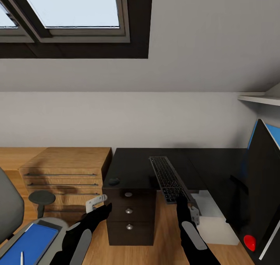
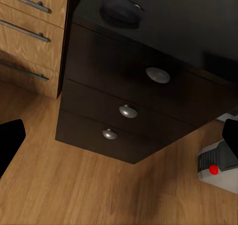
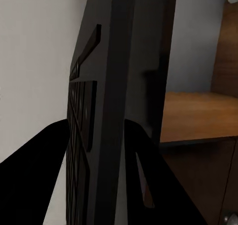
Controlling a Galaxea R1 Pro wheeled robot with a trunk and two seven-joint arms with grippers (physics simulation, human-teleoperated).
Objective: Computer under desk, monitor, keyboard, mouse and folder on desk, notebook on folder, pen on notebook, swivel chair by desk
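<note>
My right gripper (image 1: 182,200) is shut on the near end of the keyboard (image 1: 168,177), which lies lengthwise over the glossy black desk (image 1: 132,162) and juts past its front edge; its fingers (image 3: 34,155) flank the keyboard (image 3: 106,86). The mouse (image 1: 114,181) sits on the desk's left front corner. My left gripper (image 1: 103,207) hangs open before the drawer unit (image 2: 124,111), holding nothing. At lower left the swivel chair (image 1: 8,210) carries the folder (image 1: 29,241) with the pen (image 1: 22,257) on it. The monitor (image 1: 262,187) rises at the right. The computer (image 1: 214,218) stands under the desk. The notebook is out of view.
A light-wood chest of drawers (image 1: 66,171) stands against the wall left of the desk. A blue wall panel (image 1: 274,134) shows behind the monitor, and a white shelf (image 1: 258,99) juts out above it. Wooden floor (image 2: 74,190) lies in front of the drawers.
</note>
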